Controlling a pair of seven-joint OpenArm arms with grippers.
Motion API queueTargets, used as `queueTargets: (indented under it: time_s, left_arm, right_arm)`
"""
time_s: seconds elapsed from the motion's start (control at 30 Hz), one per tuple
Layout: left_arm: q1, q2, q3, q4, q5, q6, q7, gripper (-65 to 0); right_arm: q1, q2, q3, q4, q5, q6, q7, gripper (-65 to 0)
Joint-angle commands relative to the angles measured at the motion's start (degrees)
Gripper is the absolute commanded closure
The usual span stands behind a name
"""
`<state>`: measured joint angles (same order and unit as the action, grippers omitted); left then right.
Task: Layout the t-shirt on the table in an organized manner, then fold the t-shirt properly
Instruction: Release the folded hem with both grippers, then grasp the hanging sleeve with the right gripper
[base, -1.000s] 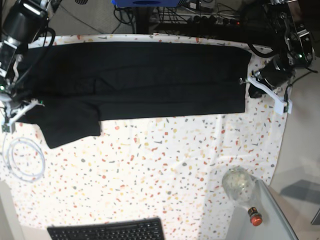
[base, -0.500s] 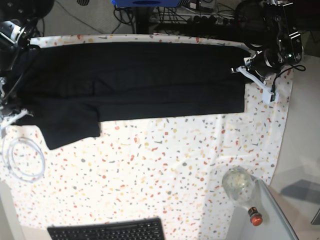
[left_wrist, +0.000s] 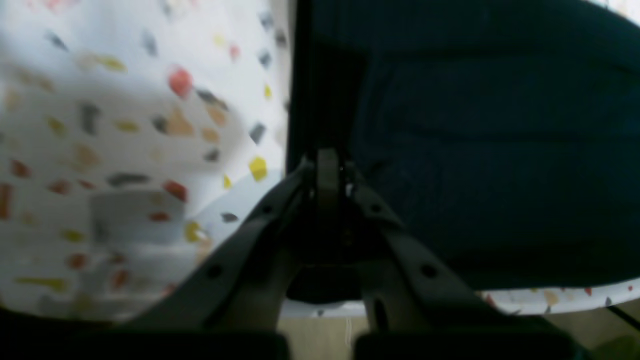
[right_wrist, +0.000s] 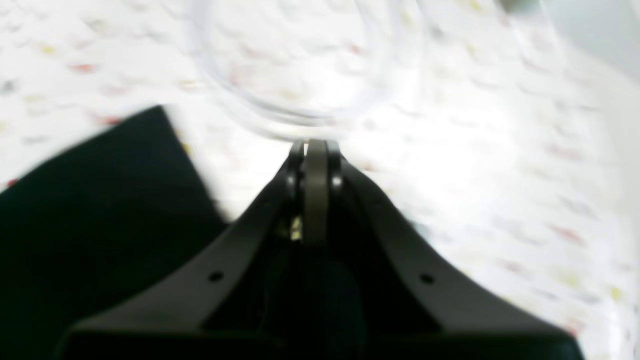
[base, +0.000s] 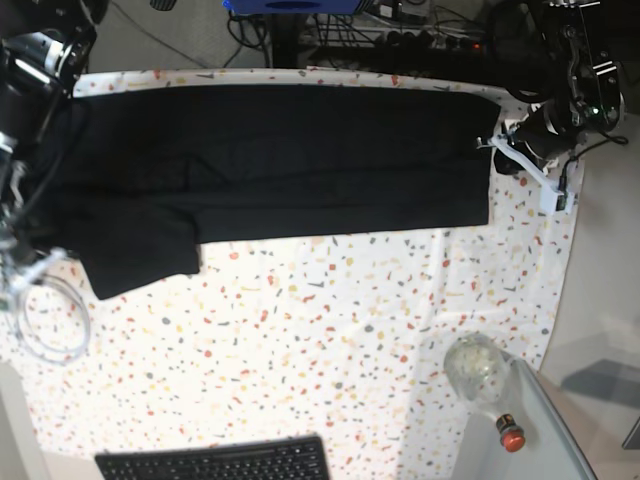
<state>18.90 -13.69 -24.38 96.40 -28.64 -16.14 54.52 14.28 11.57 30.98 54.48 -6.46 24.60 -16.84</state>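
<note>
black shirt (base: 270, 160) lies along the surface's (base: 330, 340) far edge, long axis side to side, one sleeve hanging nearer; each empty, pressed-together pincer sits beside an end: left pincer (base: 500, 148) at one, right pincer (right_wrist: 315, 150) by the sleeve.

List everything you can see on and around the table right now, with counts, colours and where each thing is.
t-shirt: one, black, spread along the table's far edge, one sleeve hanging nearer at base-view left.
table: one, white cloth with red, yellow and grey flecks, fills most of the view.
keyboard: one, black, near edge.
clear ring: one, transparent, base-view left edge.
glass bottle: one, clear with red cap, near corner at base-view right.
left tool: one, dark, shut, at the shirt's edge.
right tool: one, dark, shut, beside the sleeve.
</note>
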Motion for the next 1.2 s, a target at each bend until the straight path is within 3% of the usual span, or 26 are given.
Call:
queueTargets:
  time_s: [0.0,0.13,0.4,0.53,0.7,0.8,0.87,0.9,0.93,1.17]
  left_arm:
    - [-0.21,-0.42,-0.10,2.11,-0.50,-0.17,-0.94,0.0]
    - [-0.48,-0.33,-0.10,3.25,-0.50,-0.17,-0.94,0.0]
    - [-0.13,-0.68,-0.10,2.98,-0.15,-0.17,-0.94,0.0]
    - [-0.13,-0.68,-0.10,2.98,-0.15,-0.17,-0.94,0.0]
    - [-0.13,-0.68,-0.10,2.98,-0.15,-0.17,-0.94,0.0]
    - [-0.13,-0.68,-0.10,2.98,-0.15,-0.17,-0.94,0.0]
    - [-0.13,-0.68,-0.10,2.98,-0.15,-0.17,-0.94,0.0]
    - [-0.13,-0.68,-0.10,2.98,-0.15,-0.17,-0.94,0.0]
    - [-0.13,-0.68,-0.10,2.98,-0.15,-0.17,-0.94,0.0]
    - [-0.13,-0.68,-0.10,2.98,-0.15,-0.17,-0.94,0.0]
  right_arm:
    - [3.17,0.78,-1.49,-0.81,0.52,-0.03,0.80,0.0]
    - [7.91,0.60,-5.88,-8.81,0.61,0.06,0.62,-20.4]
    - [12.22,0.87,-6.41,-18.48,0.61,0.06,0.62,-21.6]
    - [12.22,0.60,-6.41,-20.50,0.61,0.06,1.41,-21.6]
    - [12.22,1.31,-6.50,-27.27,0.61,-0.12,9.32,-21.6]
    - [12.22,1.83,-6.50,-29.12,0.61,-0.12,10.29,-21.2]
    - [12.22,1.66,-6.23,-29.03,0.61,-0.12,10.29,-14.0]
    - [12.22,1.66,-6.23,-29.03,0.61,-0.12,10.56,-4.7]
    - [12.22,1.66,-6.15,-28.85,0.70,-0.12,10.73,0.0]
    - [7.30,-0.10,-6.06,-11.80,0.70,-0.03,6.07,0.0]
